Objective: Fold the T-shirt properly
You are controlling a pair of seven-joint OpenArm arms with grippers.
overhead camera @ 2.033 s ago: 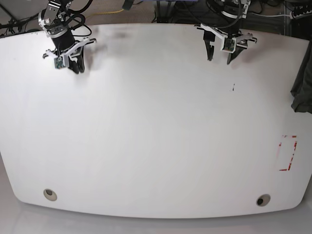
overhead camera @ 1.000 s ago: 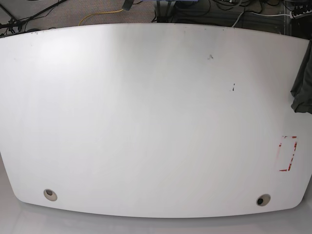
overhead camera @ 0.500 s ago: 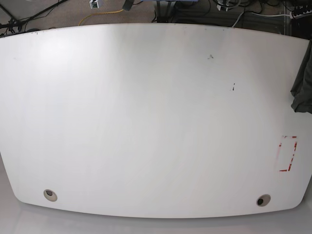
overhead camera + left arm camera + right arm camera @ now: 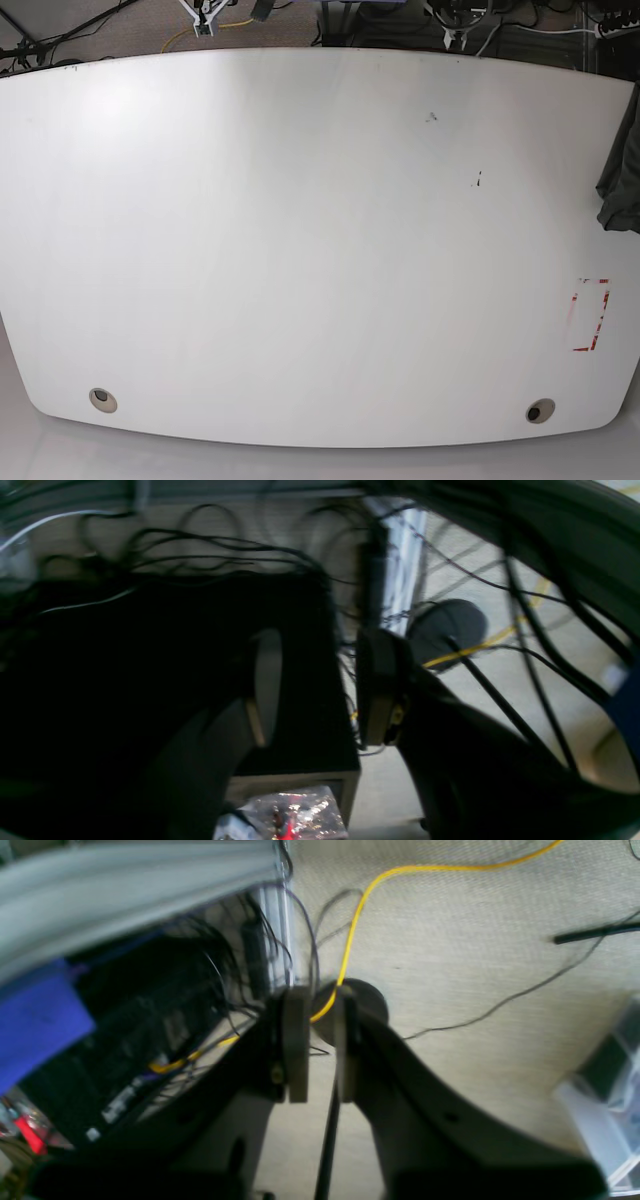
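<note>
The T-shirt (image 4: 621, 170) is a dark charcoal bunch at the far right edge of the white table (image 4: 300, 250), mostly cut off by the frame. Neither gripper is over the tabletop. Only a small white part of each arm pokes in at the top edge, the right arm (image 4: 203, 17) and the left arm (image 4: 455, 18). In its wrist view my left gripper (image 4: 320, 690) is open over the floor behind the table, holding nothing. My right gripper (image 4: 320, 1040) is open by a narrow gap, with only floor and cable behind it.
A red tape rectangle (image 4: 590, 315) marks the table's right side. Two round holes (image 4: 101, 399) (image 4: 540, 410) sit near the front edge. Behind the table lie tangled black cables (image 4: 200, 555), a yellow cable (image 4: 360, 905), a round black stand base (image 4: 447, 625) and a clear plastic box (image 4: 610, 1100).
Two seconds ago both grippers hung over the table's far edge, then left the base view. Small white arm parts now show again at the top edge. The T-shirt has not moved.
</note>
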